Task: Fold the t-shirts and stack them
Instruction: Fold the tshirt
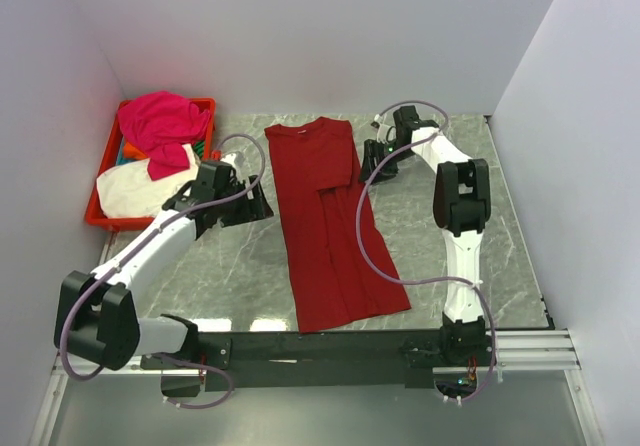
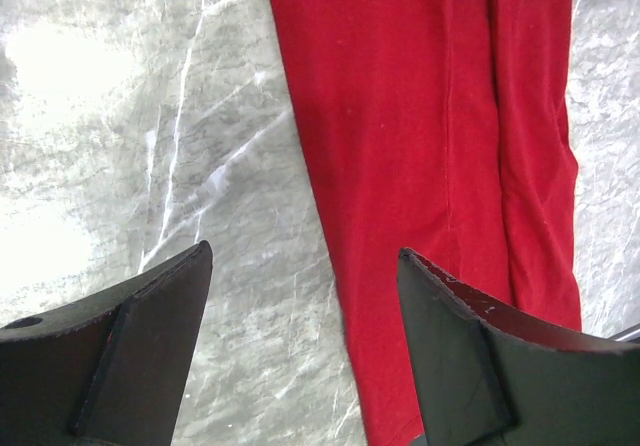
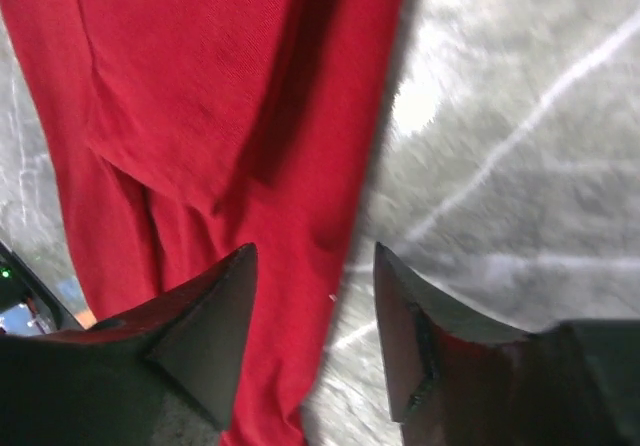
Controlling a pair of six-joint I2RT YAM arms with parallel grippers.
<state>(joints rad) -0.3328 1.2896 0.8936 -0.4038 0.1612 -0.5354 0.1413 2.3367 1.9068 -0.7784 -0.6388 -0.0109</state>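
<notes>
Marble table is covered down its middle by the dark red t-shirt, which is laid flat as a long strip, hem towards the arm bases and collar at the far end. Its right side is seen folded inward along the length.

Partway up the shirt's left edge, the left gripper is held with its jaws spread wide and nothing between them; one finger is placed over the red cloth, the other over bare marble.

Farther up, at the shirt's right edge near the sleeve, the right gripper is also parted and empty, straddling the edge. Whether the cloth is touched cannot be told.

Left of the shirt's far end, a red crate is filled with a magenta t-shirt and a cream-white t-shirt.
</notes>
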